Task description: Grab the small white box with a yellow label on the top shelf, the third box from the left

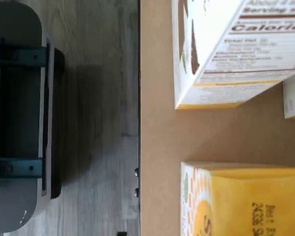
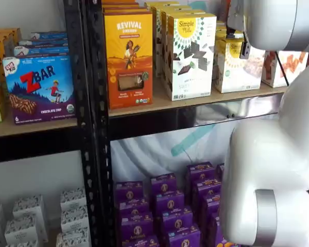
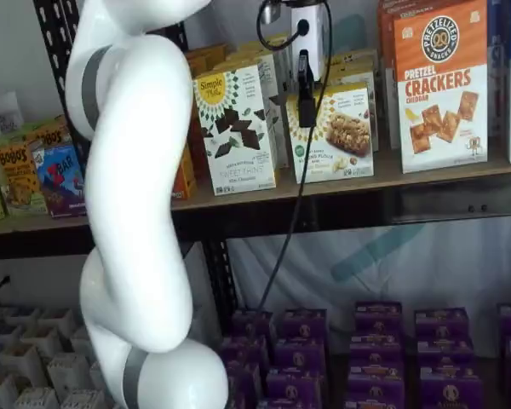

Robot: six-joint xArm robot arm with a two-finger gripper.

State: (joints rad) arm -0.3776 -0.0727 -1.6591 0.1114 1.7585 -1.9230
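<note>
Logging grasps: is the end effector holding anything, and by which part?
No, nothing: one black finger of the end effector shows, in front of the small white box; no grip visible.

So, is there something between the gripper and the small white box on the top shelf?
Nothing visible does. In a shelf view the gripper hangs directly in front of the small white box, its black finger overlapping the carton's left part. The taller white carton stands beside it on the top shelf, not between them.
</note>
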